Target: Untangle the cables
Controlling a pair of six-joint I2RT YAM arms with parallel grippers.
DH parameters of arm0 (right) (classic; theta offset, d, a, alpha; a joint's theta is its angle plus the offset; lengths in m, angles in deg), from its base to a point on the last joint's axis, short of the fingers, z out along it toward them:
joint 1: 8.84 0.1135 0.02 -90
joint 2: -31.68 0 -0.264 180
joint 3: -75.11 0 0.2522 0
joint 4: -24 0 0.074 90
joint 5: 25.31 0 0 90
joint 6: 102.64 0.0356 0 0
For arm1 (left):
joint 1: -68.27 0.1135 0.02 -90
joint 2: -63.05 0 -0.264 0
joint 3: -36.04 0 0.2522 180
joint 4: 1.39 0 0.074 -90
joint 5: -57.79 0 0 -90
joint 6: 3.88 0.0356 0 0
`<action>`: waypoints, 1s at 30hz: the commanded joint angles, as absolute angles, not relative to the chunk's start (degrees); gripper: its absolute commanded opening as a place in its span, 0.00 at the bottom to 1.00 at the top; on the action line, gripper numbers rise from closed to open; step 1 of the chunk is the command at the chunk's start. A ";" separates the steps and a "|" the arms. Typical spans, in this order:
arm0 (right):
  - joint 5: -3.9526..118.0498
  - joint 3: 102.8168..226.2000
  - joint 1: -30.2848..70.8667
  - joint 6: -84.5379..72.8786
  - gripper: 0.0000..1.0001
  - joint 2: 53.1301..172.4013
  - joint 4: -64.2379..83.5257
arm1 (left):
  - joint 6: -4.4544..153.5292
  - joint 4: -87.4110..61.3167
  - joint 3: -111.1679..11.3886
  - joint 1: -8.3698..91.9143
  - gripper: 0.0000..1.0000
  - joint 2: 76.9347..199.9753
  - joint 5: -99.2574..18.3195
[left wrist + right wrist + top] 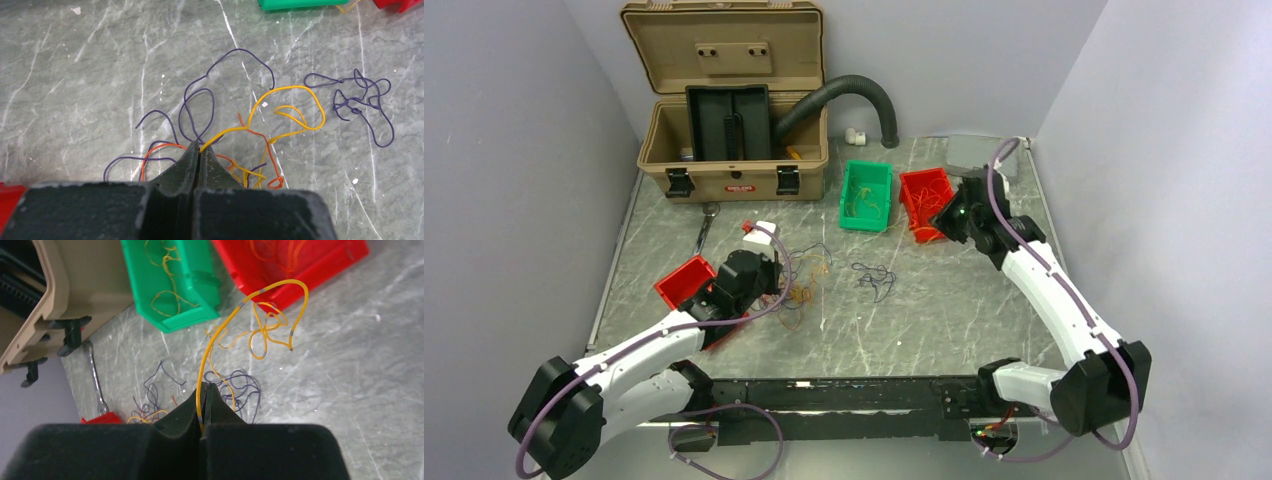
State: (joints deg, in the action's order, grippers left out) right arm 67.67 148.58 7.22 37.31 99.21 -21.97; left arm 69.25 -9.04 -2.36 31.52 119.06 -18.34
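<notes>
From above, I see my left arm [639, 350] reaching forward low over the desk [944, 320], with the left claw [776, 272] at the tangle of cables [802, 285]. The right arm [1049, 290] stretches far out, its right claw [939, 220] at the red bin [924, 192]. On the left wrist camera, the claw is pressed together, pinching a yellow cable [290, 87] among purple and orange loops, and a purple bunch [350, 102] lies apart. On the right wrist camera, that claw is likewise closed, pinching a yellow wire [240, 305] that arcs toward the red bin, near the green bin [200, 300].
</notes>
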 commanded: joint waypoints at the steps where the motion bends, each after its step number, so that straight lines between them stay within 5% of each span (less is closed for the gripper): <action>1: 69.88 154.04 11.10 34.65 0.00 101.87 -19.08 | 68.36 -8.56 -2.32 31.32 0.00 118.28 -15.36; 30: 79.05 180.88 17.07 18.51 0.00 115.61 -15.58 | 68.36 -8.97 -2.49 31.31 0.00 119.17 -14.14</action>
State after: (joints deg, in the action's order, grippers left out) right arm 76.04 176.01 17.12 23.61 113.05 -19.13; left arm 68.84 -10.22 -2.34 31.48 119.14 -14.75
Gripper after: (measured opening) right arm 0.007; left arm 0.013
